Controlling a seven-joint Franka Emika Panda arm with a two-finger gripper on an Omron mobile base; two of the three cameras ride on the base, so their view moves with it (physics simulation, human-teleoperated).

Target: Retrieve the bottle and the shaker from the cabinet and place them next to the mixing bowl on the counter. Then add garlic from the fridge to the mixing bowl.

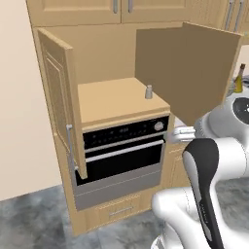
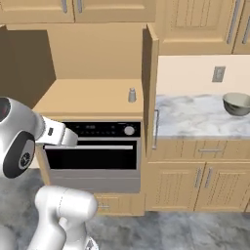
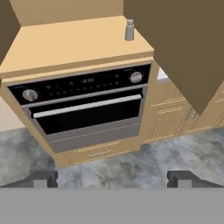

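The small grey shaker (image 1: 149,92) stands upright near the front right corner of the open cabinet's shelf (image 1: 109,104), above a built-in oven. It is also in the right base view (image 2: 132,95) and at the top of the hand view (image 3: 129,30). My gripper (image 3: 113,179) is open and empty, well back from the shelf and looking down at the oven front. The bottle (image 1: 240,79) stands on the counter past the right cabinet door. The mixing bowl (image 2: 237,103) sits at the far right of the marble counter (image 2: 195,119). The fridge and garlic are out of view.
Both cabinet doors stand swung open: the left door (image 1: 58,102) and the wide right door (image 1: 187,68), which juts out between shelf and counter. The black oven (image 3: 85,105) fills the space under the shelf. Grey stone floor lies below.
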